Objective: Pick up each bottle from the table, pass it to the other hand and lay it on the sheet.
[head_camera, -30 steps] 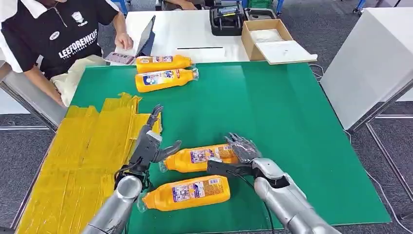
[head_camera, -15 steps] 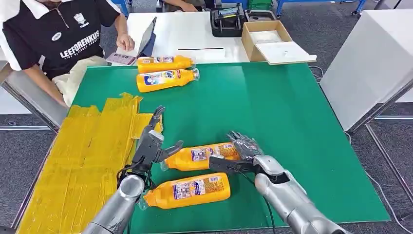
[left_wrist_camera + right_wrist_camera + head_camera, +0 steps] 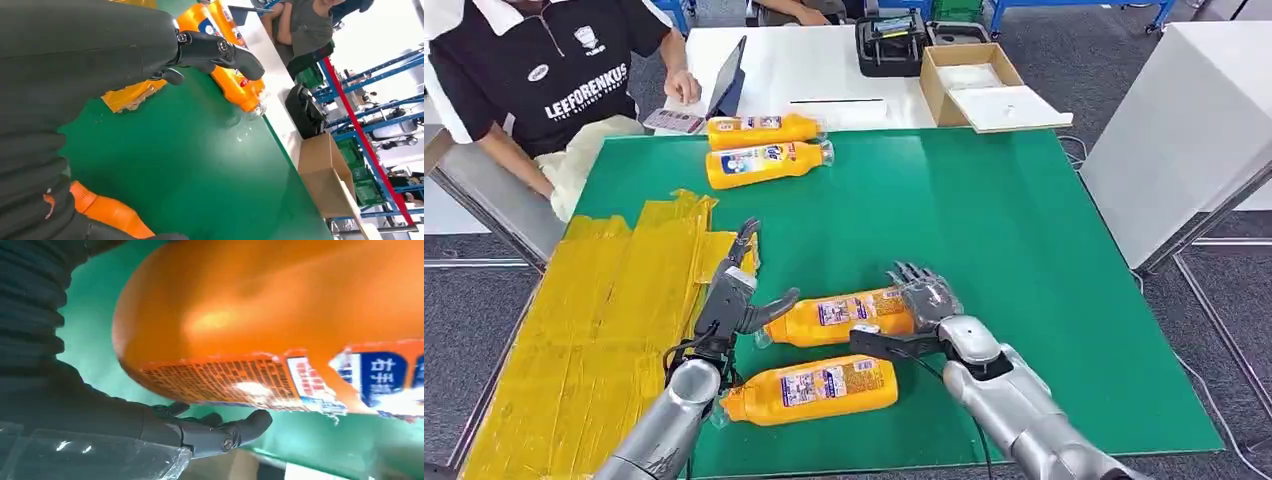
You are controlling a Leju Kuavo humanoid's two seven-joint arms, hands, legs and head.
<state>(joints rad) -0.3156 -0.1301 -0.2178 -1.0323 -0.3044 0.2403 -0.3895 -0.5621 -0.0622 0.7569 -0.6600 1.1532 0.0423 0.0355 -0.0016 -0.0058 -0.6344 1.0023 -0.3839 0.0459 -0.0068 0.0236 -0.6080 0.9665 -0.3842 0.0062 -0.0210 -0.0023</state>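
An orange bottle (image 3: pixel 839 317) lies on its side on the green table (image 3: pixel 984 220). My right hand (image 3: pixel 921 298) is open at its base, fingers over the top and thumb along the near side. In the right wrist view the bottle (image 3: pixel 280 315) sits clear of the palm with the fingers (image 3: pixel 220 432) close beside it. My left hand (image 3: pixel 736 300) is open, thumb by the bottle's cap, at the edge of the yellow sheet (image 3: pixel 594 320). A second bottle (image 3: pixel 809 388) lies nearer me. Two more bottles (image 3: pixel 759 130) (image 3: pixel 766 163) lie at the far edge.
A person in a black shirt (image 3: pixel 544 70) sits at the far left corner, one hand on a tablet (image 3: pixel 724 75). Behind the green table stand a cardboard box (image 3: pixel 969 80) and a black case (image 3: pixel 889 40). A white cabinet (image 3: pixel 1194 110) is on the right.
The whole view has shifted a little. My right hand stays on the bottle's base and my left hand stays open at its cap. No bottle has changed place.
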